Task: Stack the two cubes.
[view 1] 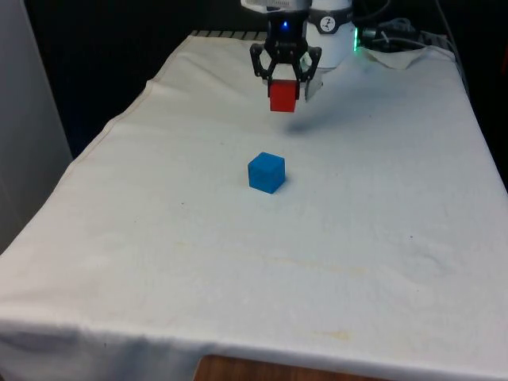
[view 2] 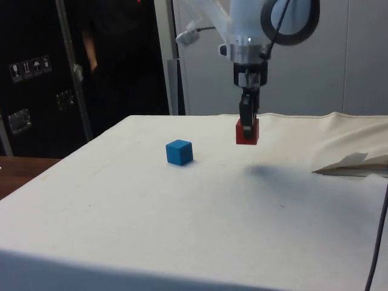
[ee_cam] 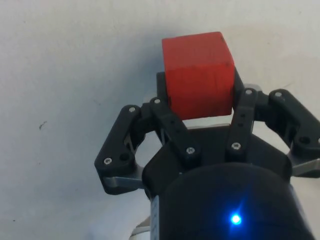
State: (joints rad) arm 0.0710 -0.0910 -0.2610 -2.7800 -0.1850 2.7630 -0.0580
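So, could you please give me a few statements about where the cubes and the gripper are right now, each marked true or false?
1. The gripper holds the red cube. True.
2. The red cube rests on the white cloth. False: it hangs above the cloth, with its shadow below it.
3. The blue cube sits alone on the cloth, apart from the gripper. True.
4. The red cube is already stacked on the blue cube. False: in the side view the red cube is off to one side of the blue cube.
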